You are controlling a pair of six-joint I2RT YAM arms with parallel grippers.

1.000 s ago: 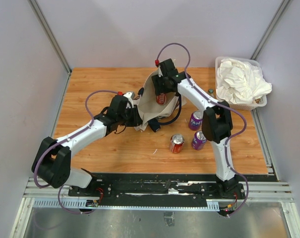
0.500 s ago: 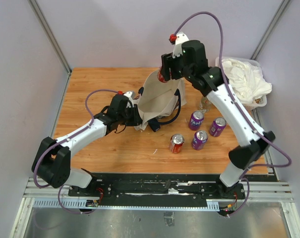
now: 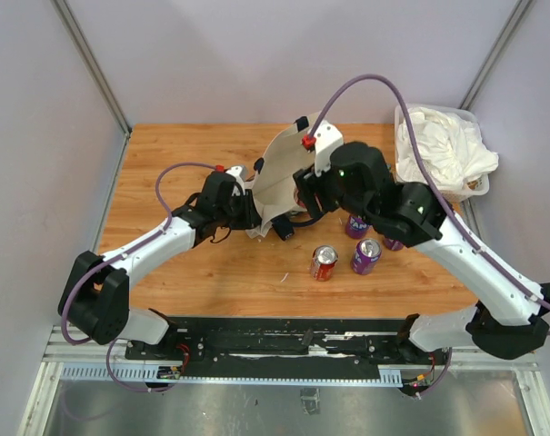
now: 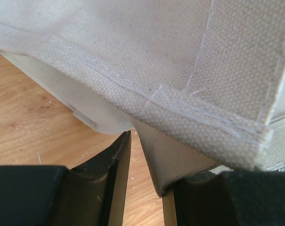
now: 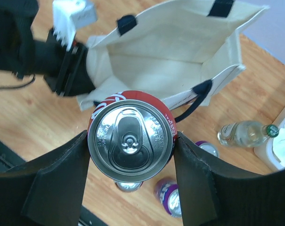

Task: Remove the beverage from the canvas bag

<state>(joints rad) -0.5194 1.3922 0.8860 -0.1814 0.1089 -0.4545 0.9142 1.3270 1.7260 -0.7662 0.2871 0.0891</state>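
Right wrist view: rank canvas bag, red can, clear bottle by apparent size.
1. canvas bag
2. red can, looks bigger because it is closest to the camera
3. clear bottle

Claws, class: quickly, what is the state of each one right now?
Left claw: closed on the edge of the canvas bag.
Right claw: closed on a red soda can.

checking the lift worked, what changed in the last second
The right gripper, shut on the red can, rose out of the canvas bag and swung toward the near edge; it now holds the can clear of the bag, on its near side. The left gripper kept pinching the bag's edge, and the bag and the loose cans on the table stayed put.
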